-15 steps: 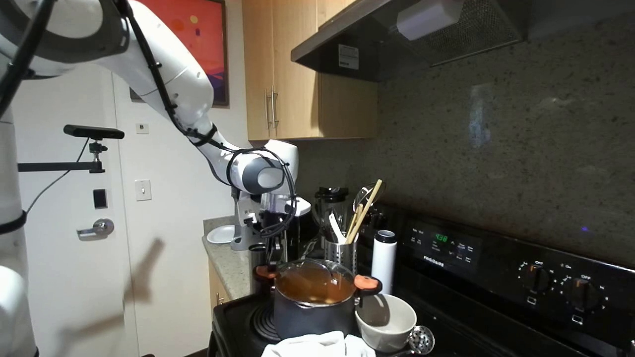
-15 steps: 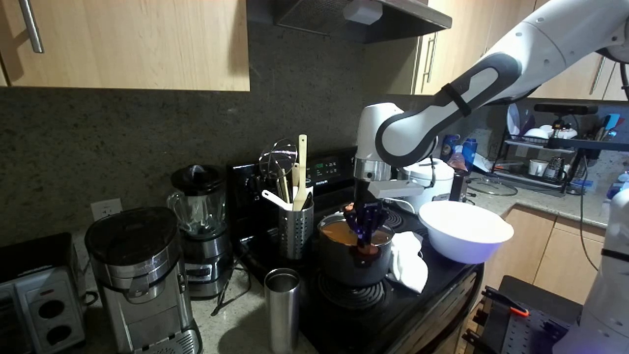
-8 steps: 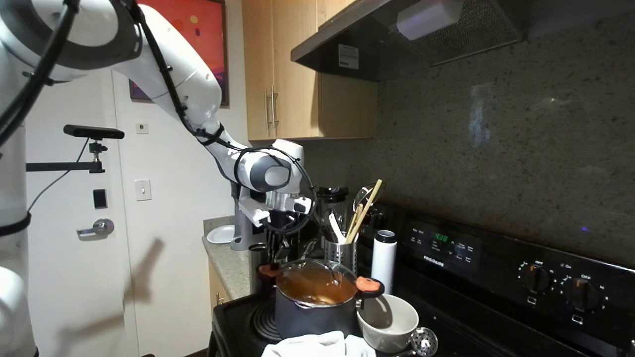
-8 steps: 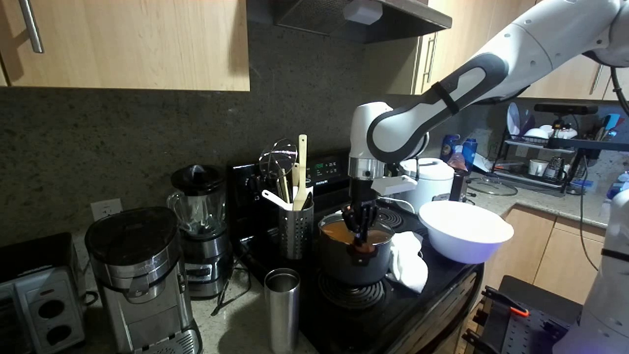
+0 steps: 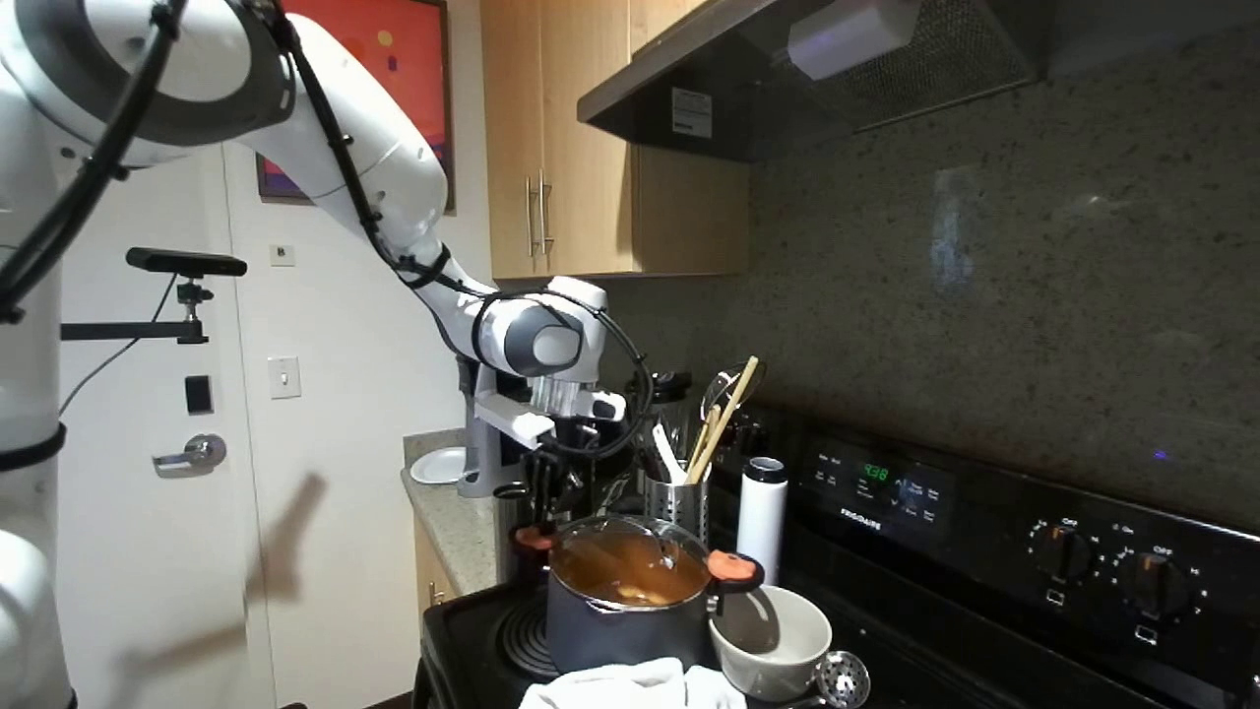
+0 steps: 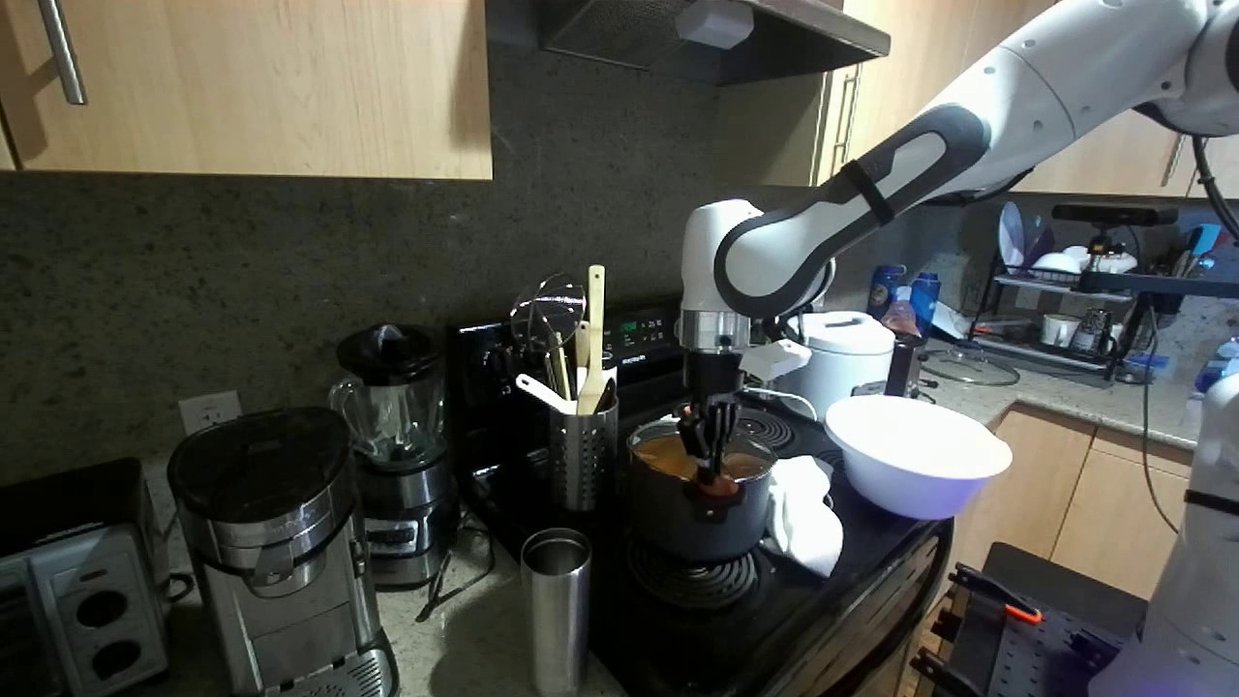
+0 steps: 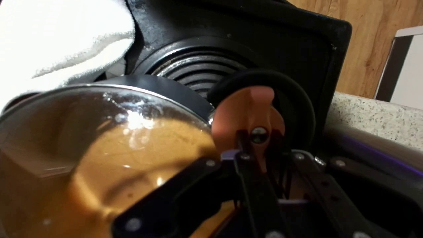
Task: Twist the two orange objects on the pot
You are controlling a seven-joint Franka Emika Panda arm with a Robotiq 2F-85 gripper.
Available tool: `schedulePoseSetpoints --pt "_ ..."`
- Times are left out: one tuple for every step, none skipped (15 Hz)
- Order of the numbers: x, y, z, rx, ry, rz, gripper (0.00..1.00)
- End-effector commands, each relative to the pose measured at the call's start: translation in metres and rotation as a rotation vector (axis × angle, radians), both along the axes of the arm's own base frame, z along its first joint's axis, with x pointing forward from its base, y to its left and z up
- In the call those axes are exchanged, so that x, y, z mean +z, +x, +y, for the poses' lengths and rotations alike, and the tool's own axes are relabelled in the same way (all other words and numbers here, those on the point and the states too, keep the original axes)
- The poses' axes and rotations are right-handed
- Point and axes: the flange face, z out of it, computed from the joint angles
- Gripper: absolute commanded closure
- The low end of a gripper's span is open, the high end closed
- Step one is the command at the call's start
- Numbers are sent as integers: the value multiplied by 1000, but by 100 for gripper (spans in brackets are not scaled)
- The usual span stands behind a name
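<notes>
The left orange object (image 5: pixel 533 538), on the pot (image 5: pixel 620 632) in an exterior view, sits under the pincer (image 5: pixel 540 520), which has just swivelled, likely twisting it; the right orange object (image 5: pixel 731 564) stands clear. Only the wrist view shows the former's ridge (image 7: pixel 261 110) between the fingers (image 7: pixel 229 156); whether they clench it, I cannot tell.

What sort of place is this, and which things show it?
A kitchen, probably in a home: a pot stands on a coil-burner stove, a range hood hangs above, and a blender stands on the counter.
</notes>
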Motion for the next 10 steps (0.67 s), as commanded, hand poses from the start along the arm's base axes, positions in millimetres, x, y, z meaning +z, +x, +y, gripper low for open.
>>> schedulePoseSetpoints --pt "-18 2 -3 75 -34 34 92" --pt "-16 2 -2 65 -40 27 72" --pt "-15 1 -2 56 -40 24 56" --pt "-14 0 -2 33 -46 23 49" --pt "-12 -1 -3 10 -57 18 43" --pt "-9 -1 -4 -8 -55 12 34" --pt "-3 -2 -6 -50 -61 -2 28" --pt "2 -1 -7 -88 -53 -5 19" --pt "8 -1 -8 -131 -48 -11 12" --pt "13 -1 -9 -179 -46 -12 5"
